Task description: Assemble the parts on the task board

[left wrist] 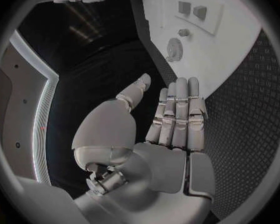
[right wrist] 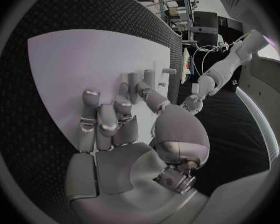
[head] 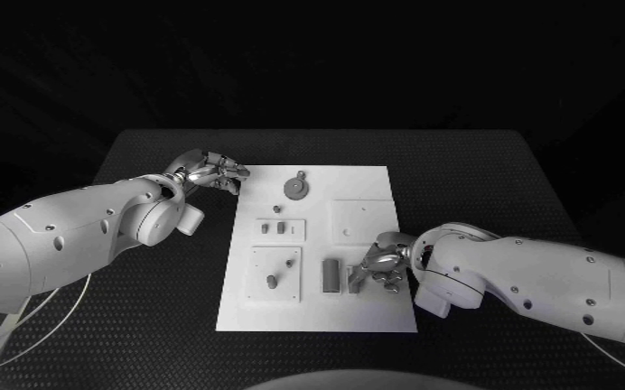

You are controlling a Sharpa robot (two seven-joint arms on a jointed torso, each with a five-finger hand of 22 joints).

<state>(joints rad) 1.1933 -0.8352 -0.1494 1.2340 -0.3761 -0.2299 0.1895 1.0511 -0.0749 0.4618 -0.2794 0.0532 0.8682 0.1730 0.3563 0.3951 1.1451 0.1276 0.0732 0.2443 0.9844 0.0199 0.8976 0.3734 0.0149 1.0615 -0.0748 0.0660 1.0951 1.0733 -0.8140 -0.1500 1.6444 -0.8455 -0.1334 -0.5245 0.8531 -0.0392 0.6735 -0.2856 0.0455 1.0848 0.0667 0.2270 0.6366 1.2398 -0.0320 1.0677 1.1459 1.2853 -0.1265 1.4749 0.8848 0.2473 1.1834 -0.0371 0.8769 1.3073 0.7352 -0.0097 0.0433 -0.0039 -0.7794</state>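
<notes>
The white task board lies in the middle of the black table. On it are a round grey part, two small blocks, pegs in a square recess and a flat grey bar. My left hand hovers at the board's far left corner; its fingers are straight, the thumb apart, nothing in it. My right hand is low over the board's near right area, fingers curled. Its thumb and a finger pinch an upright grey part, beside another grey piece.
A bare square recess lies on the board's right side, just beyond my right hand. Black textured table surrounds the board on all sides. My other arm reaches in from the left to the board's far left corner.
</notes>
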